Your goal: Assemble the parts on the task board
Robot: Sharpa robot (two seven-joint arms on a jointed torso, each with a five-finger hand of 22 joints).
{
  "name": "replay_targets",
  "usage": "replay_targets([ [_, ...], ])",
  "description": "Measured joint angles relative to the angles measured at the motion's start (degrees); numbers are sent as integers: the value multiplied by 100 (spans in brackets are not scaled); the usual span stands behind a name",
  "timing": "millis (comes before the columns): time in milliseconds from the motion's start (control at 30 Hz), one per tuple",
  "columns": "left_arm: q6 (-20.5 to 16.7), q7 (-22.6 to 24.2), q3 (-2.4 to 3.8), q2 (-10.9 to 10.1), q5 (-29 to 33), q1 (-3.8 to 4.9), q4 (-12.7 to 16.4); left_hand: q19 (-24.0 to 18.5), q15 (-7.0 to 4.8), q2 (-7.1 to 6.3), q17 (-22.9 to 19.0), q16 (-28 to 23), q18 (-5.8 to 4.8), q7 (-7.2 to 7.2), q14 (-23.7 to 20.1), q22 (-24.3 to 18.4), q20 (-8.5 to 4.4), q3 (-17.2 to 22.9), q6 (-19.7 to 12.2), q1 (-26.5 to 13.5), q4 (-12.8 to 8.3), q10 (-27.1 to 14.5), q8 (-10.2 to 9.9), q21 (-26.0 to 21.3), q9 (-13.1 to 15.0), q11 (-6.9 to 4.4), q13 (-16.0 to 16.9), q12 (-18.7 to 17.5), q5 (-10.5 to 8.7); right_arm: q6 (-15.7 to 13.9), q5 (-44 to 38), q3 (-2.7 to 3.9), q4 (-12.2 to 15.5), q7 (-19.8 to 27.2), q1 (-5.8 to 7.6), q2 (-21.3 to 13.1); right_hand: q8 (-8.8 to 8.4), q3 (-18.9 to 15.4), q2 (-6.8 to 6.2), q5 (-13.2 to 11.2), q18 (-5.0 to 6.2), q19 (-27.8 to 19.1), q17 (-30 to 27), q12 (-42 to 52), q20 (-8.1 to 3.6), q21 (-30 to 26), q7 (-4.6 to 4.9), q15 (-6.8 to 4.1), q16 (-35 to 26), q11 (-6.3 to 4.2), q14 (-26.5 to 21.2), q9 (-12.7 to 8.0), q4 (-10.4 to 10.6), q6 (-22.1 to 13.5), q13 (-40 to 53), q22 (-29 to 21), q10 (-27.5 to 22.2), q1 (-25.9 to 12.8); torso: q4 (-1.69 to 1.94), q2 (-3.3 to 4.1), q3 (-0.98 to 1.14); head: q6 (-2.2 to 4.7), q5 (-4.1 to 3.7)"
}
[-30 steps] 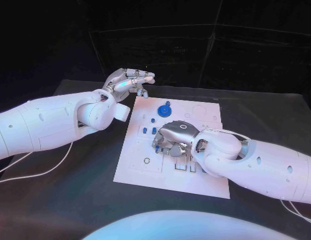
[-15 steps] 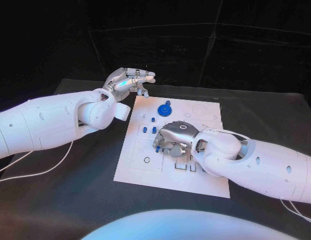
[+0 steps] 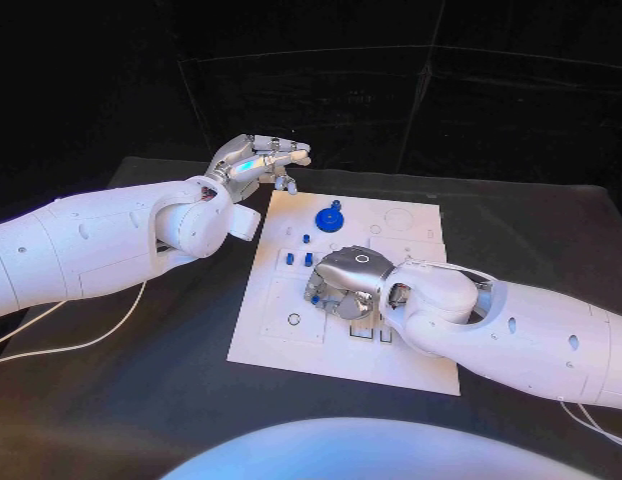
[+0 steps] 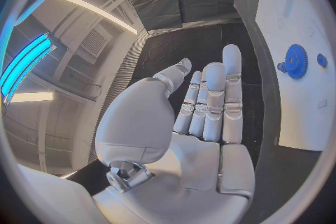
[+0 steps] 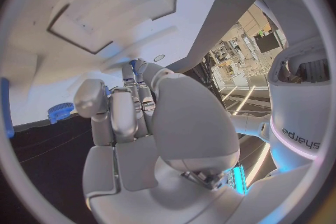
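The white task board (image 3: 290, 340) lies in the middle of the black table. A blue gear (image 3: 330, 220) stands near its far edge, also seen as the gear (image 4: 295, 60) and the gear (image 5: 60, 112). Small blue parts (image 3: 298, 260) sit in slots beside it. My right hand (image 3: 347, 283) is over the middle of the board, fingers curled. A small blue part (image 5: 133, 64) shows between its fingertips. My left hand (image 3: 261, 160) hovers off the board's far left corner, fingers straight and together, holding nothing; the same left hand (image 4: 203, 112) faces the board.
Two blue pieces (image 3: 369, 336) stand in slots just left of my right hand. A white cable (image 3: 66, 345) trails over the table at the left. Bare black tabletop (image 3: 542, 230) surrounds the board.
My right hand has shifted slightly down and toward me over the board's middle. The left hand has stayed put.
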Motion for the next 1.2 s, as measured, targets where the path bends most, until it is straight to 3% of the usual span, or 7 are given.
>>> replay_targets([
  [200,3,-5,0,-2,0,0,0,0,0,0,0,0,0,0,0,0,0,0,0,0,0,0,0,0,0,0,0,0,0,-62,-53,-30,-4,-65,4,-2,2,-125,-183,0,0,-289,-244,7,79,-256,90,122,-189,100,2,-17,8,-238,-29,-393,-570,-186,1,-2,-1,1,-6],
  [400,5,-13,0,-6,0,0,-1,0,0,0,0,0,0,0,0,0,0,0,0,0,0,0,0,0,0,0,0,0,0,-206,-81,-47,-12,-146,-10,-28,2,-205,-191,0,1,-429,-457,21,119,-427,118,122,-330,175,2,-17,-23,-389,-9,-656,-777,-194,3,-4,-1,9,-15],
  [733,13,-30,0,-14,1,0,-9,0,-1,0,-15,0,0,0,-41,-8,0,0,0,0,0,-21,0,-22,0,21,0,23,0,-689,-27,-55,123,-190,-17,-198,2,-265,-183,34,0,-489,-563,115,140,-510,148,163,-397,186,2,-22,-57,-520,4,-751,-828,-248,4,-4,3,37,-38],
  [900,23,-41,-1,-29,1,0,-10,0,-1,0,-15,0,0,0,-41,-8,0,0,0,0,0,-21,0,-22,0,21,0,23,0,-946,154,-49,487,-101,-18,-615,5,-323,-183,64,0,-488,-569,231,139,-510,140,163,-396,163,2,-16,-63,-528,13,-712,-805,-248,2,-5,4,70,-72],
  [967,28,-46,-2,-41,1,0,-10,0,-1,0,-15,0,0,0,-41,-7,0,0,0,0,0,-21,0,-22,0,21,0,23,0,-972,293,-10,698,-87,-7,-907,30,-361,-160,98,1,-455,-569,281,107,-510,140,163,-397,133,2,-8,-44,-528,18,-686,-775,-272,-2,-7,3,88,-97],
  [1133,37,-55,-2,-63,1,0,-6,0,-1,0,-32,0,0,0,-41,-12,0,0,0,0,0,-41,0,-22,0,0,0,23,0,-902,611,97,903,-179,250,-1467,30,-666,-281,132,11,-447,-631,298,98,-565,73,163,-429,114,2,-10,-4,-617,11,-793,-921,-420,-20,-16,-4,158,-182],
  [1200,39,-59,-2,-64,1,0,-6,0,-1,0,-31,0,0,0,-41,-12,0,0,0,0,0,-42,0,-22,0,0,0,23,0,-842,678,111,931,-254,336,-1605,30,-904,-318,187,93,-527,-721,316,112,-657,45,163,-503,131,2,-13,33,-750,9,-910,-1071,-457,-30,-18,-7,181,-214],
])
